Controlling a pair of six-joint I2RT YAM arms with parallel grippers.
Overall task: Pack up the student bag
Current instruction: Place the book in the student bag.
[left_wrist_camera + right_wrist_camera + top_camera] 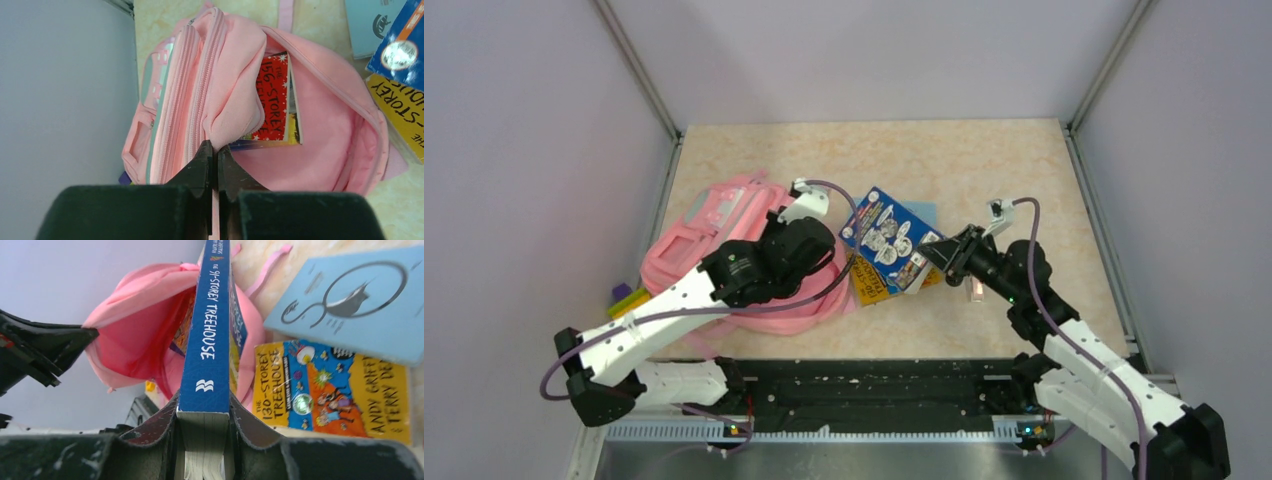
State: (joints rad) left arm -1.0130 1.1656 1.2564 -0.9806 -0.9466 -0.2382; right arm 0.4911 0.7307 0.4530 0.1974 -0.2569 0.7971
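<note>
The pink student bag [714,225] lies at the left of the table, its main compartment open [320,125]. A red "156-Storey" book [274,100] sits inside it. My left gripper [215,150] is shut on a fold of the bag's pink fabric at the opening's rim and holds it up. My right gripper [204,407] is shut on a blue "91-Storey Treehouse" book [209,325], held spine-up and off the table just right of the bag [135,335]; the book also shows in the top view [886,238].
A yellow "130-Storey Treehouse" book [330,390] lies flat on the table beside the bag, partly under the held book [869,278]. A pale blue book [355,310] lies behind it. Something purple and yellow [627,298] pokes out at the bag's left. Walls stand left and right.
</note>
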